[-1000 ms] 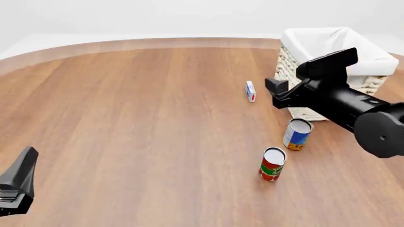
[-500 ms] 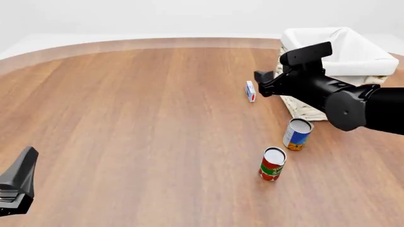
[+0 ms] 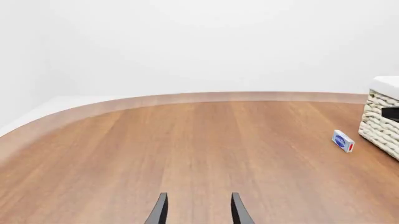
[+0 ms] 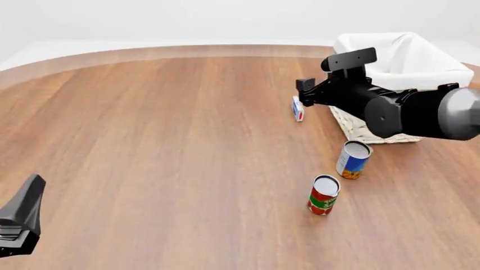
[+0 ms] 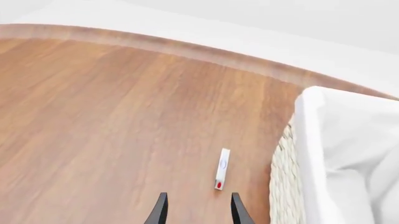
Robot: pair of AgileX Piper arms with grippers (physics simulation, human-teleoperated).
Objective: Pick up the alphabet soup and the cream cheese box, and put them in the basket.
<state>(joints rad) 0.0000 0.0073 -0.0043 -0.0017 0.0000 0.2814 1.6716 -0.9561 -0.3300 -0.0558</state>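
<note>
wood table (image 4: 150, 140) | basket (image 4: 420, 62) | cream cheese box (image 4: 298, 108) | alphabet soup (image 4: 352, 160) | red and green can (image 4: 323, 194)

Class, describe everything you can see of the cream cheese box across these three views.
The cream cheese box is a tiny, thin white carton with a blue oval mark and a red patch at one end. It stands on a narrow edge on the wooden table, just left of the basket without touching it. Nothing grips it; the right gripper, jaws open, hovers close by.
</note>
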